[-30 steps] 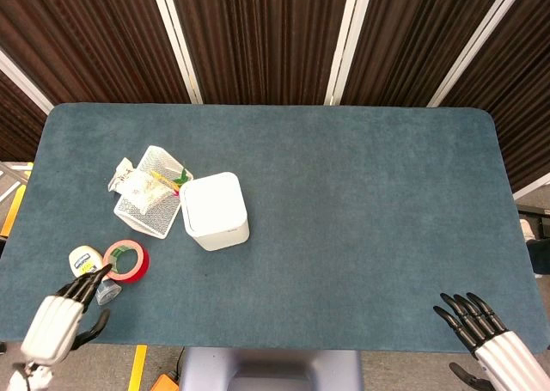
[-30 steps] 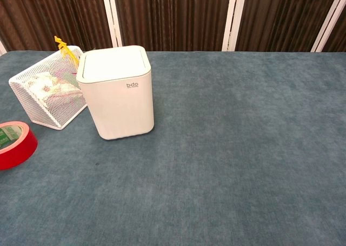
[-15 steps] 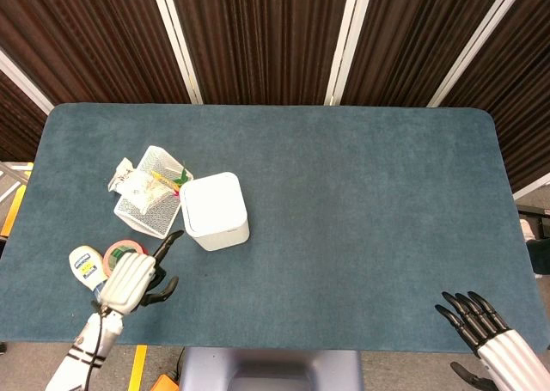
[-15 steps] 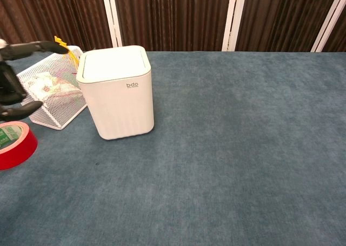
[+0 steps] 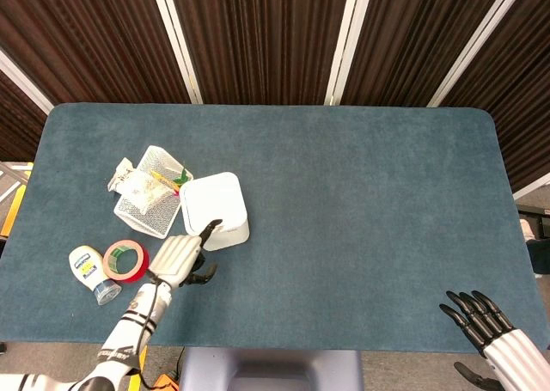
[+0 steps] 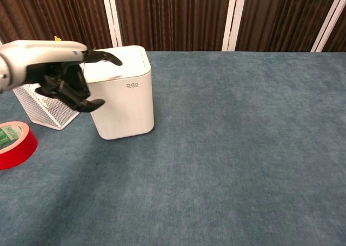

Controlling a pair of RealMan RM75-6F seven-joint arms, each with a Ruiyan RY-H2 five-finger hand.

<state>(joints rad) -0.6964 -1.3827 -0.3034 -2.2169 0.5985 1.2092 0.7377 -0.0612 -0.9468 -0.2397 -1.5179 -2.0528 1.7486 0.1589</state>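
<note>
On left half of worktop (image 5: 361, 202), about midway between near and far edges: white lidded bin (image 5: 214, 210), upright, marked "bdo" on front face in chest view.

Left robot hand (image 5: 178, 259): raised just beside bin's near-left corner, partly open and empty; one finger extended over lid's near edge, thumb lower, before bin's left side. Contact with bin not determinable. Same robot hand in chest view in front of bin's left side, arm entering from left frame edge.

Touching or just beside bin's left side: white wire mesh basket (image 5: 151, 192), tipped on its side, open end facing away from bin, holding crumpled wrappers (image 5: 142, 185) and yellow-green item (image 5: 178, 180) at end nearest bin.

Near front-left of bin, left of left robot hand: roll of red tape (image 5: 125, 260), lying flat, green-labelled core visible.

Just left of tape: small squeeze bottle (image 5: 93, 273), white and yellow label, lying on its side, cap toward near edge.

At near-right corner of worktop, well apart from all items: right robot hand (image 5: 481, 321), dark fingers straight and apart, holding nothing, fingertips over worktop edge.

Worktop surface: blue-grey carpet-like covering. Beyond far edge: dark ribbed panels with white strips.
</note>
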